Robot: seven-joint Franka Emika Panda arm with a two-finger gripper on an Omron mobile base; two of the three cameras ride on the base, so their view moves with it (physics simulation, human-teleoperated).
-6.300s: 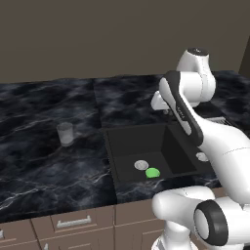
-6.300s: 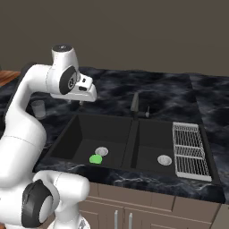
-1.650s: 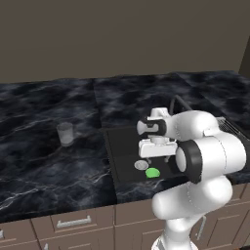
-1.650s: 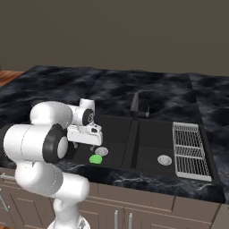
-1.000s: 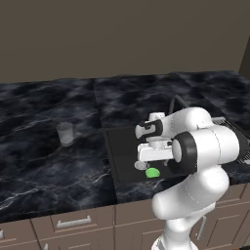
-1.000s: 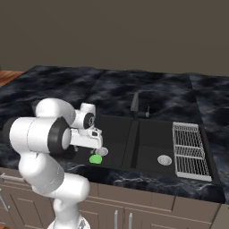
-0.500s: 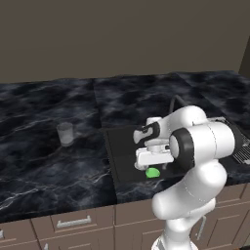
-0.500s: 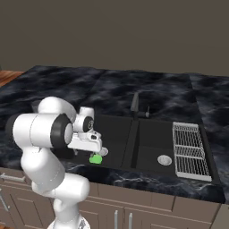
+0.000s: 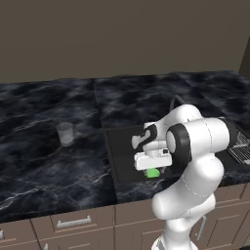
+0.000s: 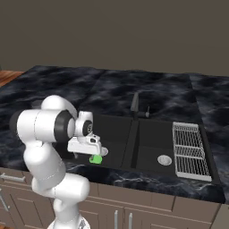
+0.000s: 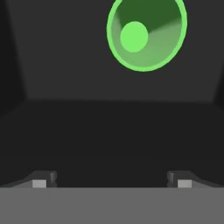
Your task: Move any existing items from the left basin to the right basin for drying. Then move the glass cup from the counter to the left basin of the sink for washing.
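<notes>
Green cup (image 11: 146,33) waits in the left basin (image 10: 114,127); my gripper (image 11: 111,181) hovers spread.
Nothing seems moved; glass cup (image 9: 65,134) on the counter (image 9: 44,161).

Inside the left basin (image 10: 112,129), bare black floor is seen between the wide-open claw (image 11: 112,179) and the green cup (image 11: 146,33), with nothing lying between them. The basin's walls close in on both sides. The faucet (image 10: 135,105) stands farther off at the divider, well apart from the claw.
</notes>
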